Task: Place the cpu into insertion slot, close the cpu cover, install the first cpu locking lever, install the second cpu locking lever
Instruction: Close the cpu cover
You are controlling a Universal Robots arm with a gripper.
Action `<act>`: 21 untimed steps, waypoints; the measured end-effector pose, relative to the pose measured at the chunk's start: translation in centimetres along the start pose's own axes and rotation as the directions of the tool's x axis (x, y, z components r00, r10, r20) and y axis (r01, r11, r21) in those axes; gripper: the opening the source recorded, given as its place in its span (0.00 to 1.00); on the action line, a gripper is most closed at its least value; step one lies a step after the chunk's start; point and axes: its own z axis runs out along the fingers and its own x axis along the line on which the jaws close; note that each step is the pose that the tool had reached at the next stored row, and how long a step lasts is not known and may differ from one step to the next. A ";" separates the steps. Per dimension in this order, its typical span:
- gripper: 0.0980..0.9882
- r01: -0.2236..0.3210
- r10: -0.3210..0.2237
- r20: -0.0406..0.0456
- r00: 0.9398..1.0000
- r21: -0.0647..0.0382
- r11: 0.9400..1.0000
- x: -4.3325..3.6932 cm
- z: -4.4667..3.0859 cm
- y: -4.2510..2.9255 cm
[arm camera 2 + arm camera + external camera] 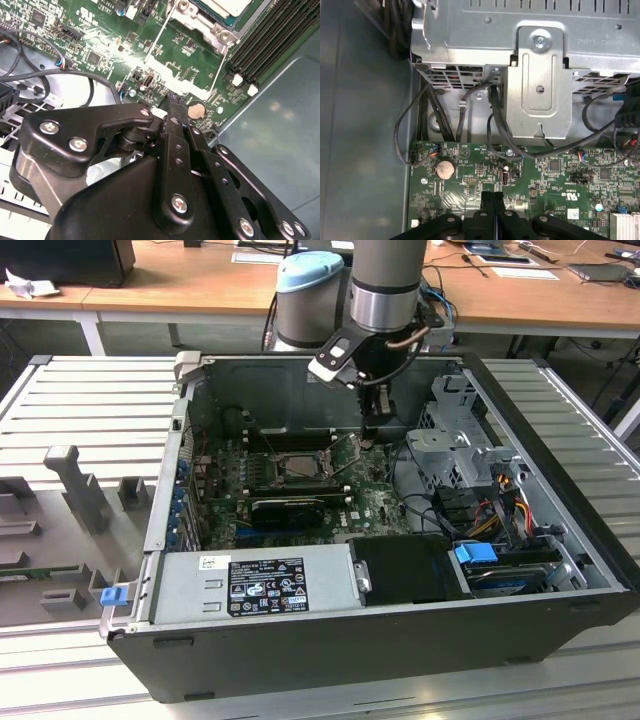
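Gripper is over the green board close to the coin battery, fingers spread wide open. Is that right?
Not quite. In both wrist views the gripper has its fingers pressed together, shut, not spread. The rest holds: it is over the green board, close to the coin battery.

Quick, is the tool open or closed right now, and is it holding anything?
Tool: closed, nothing visible in its grip, close over the circuit board.
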 end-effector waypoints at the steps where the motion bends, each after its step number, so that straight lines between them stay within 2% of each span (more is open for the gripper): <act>1: 0.01 0.000 0.000 0.000 1.000 0.000 1.000 -0.01 0.01 0.11; 3: 0.01 0.000 0.000 0.000 1.000 0.001 1.000 -0.01 0.27 0.41; 5: 0.01 0.000 0.000 0.000 1.000 0.001 1.000 -0.02 0.88 0.45; 6: 0.01 0.000 0.000 0.000 1.000 0.003 1.000 -0.06 1.22 0.45; 7: 0.01 0.000 0.000 0.000 1.000 0.011 1.000 -0.18 1.42 0.44; 8: 0.01 0.000 0.000 -0.001 1.000 0.030 1.000 -0.19 1.43 0.44; 9: 0.01 0.001 0.000 -0.002 1.000 0.053 0.999 -0.19 1.43 0.44; 11: 0.01 0.001 -0.001 -0.003 1.000 0.084 0.996 -0.19 1.43 0.44; 15: 0.01 0.001 -0.001 -0.003 1.000 0.086 0.996 -0.17 1.39 -0.08; 21: 0.01 0.001 -0.001 -0.004 1.000 0.086 0.996 -0.16 1.37 -0.42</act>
